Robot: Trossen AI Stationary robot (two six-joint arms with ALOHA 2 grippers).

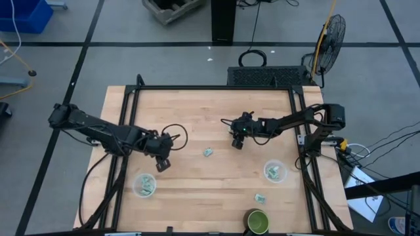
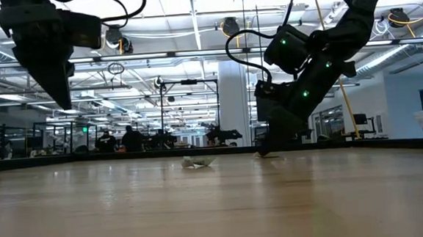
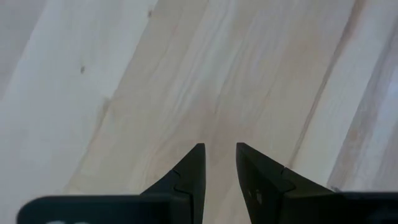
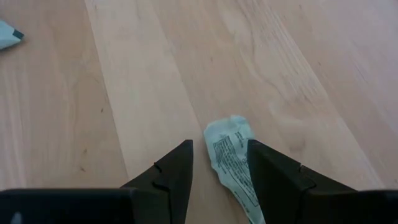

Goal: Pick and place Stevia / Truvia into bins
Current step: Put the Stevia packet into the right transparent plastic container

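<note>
**Packet between the right fingers at mid-table**

We see a crumpled Stevia packet [image 4: 231, 163] lying on the wood between the parted fingers of the right gripper [image 4: 219, 163], which is low over the table [image 1: 197, 190] and not closed on it. A second packet [image 1: 208, 152] lies near; another [image 1: 260, 197] rests beside the right bin [image 1: 273, 172]. The left gripper [image 3: 219, 163], slightly open and empty, hangs above bare wood near the left bin [image 1: 144, 185].

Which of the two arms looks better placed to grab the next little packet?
The right. The right gripper is low over the table with a packet between its open fingers. The left gripper has only bare wood before it, away from the loose packets.
</note>
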